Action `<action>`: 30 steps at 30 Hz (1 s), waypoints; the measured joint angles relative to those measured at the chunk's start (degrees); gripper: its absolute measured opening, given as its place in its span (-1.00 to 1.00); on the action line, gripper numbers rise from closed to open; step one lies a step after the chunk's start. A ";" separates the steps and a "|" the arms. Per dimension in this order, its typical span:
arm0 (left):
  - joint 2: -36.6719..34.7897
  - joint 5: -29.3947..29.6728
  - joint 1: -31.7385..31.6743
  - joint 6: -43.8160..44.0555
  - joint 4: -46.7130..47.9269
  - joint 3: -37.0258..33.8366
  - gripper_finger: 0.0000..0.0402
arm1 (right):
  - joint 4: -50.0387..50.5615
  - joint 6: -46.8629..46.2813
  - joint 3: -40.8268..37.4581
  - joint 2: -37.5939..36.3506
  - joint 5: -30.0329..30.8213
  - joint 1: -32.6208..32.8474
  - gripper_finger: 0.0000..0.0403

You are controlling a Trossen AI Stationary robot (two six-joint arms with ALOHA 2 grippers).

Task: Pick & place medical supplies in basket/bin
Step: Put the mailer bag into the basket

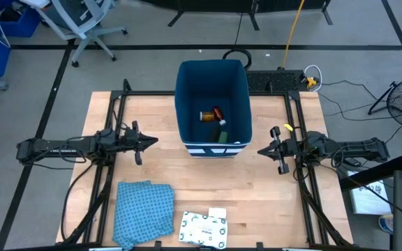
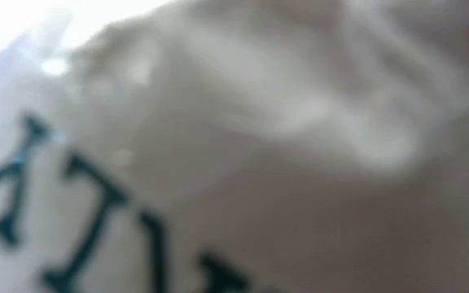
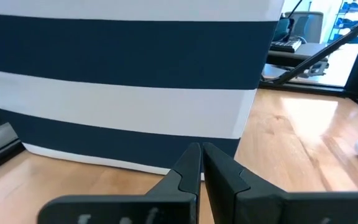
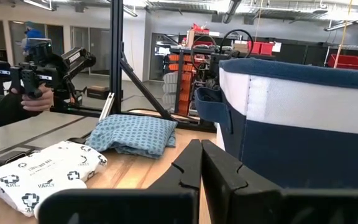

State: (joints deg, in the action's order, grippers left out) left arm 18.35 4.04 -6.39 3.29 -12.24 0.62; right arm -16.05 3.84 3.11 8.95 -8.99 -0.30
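Note:
The dark blue bin (image 1: pixel 212 104) stands at the table's far middle, white stripes low on its near side (image 1: pixel 213 148). Inside lie a red-orange tube (image 1: pixel 217 112), an orange piece (image 1: pixel 206 116) and a green and black piece (image 1: pixel 222 135). A white green-printed pouch (image 1: pixel 204 229) with a small white box (image 1: pixel 217 213) on it lies at the near edge; the pouch fills the low view (image 2: pixel 218 163). My left gripper (image 1: pixel 155 141) is shut and empty left of the bin. My right gripper (image 1: pixel 261 150) is shut and empty right of the bin.
A blue patterned cloth (image 1: pixel 143 212) lies at the near left beside the pouch. Black frame rails (image 1: pixel 110 160) run along both sides of the table. A person's hand on a hand-held device (image 4: pixel 33 93) shows beyond the table in the right wrist view.

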 joint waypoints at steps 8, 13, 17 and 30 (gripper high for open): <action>0.02 -2.03 0.00 4.84 -0.21 0.00 -0.89 | 0.00 0.04 -0.06 0.00 0.00 0.00 -0.97; 0.02 -4.15 2.51 4.75 -4.77 -0.01 -0.89 | 0.02 0.06 -0.06 0.00 0.00 0.00 -0.99; 0.09 -2.76 8.22 3.02 -5.36 2.33 -0.89 | 0.04 1.31 -0.08 0.00 0.05 0.00 -1.00; 30.21 24.66 34.84 -5.39 -2.33 23.45 -0.90 | 0.20 1.81 -0.10 0.09 0.04 0.00 -0.98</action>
State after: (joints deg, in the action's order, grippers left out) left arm 48.56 28.70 28.45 -2.10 -14.58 24.07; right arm -15.86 5.65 3.01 9.04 -8.95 -0.30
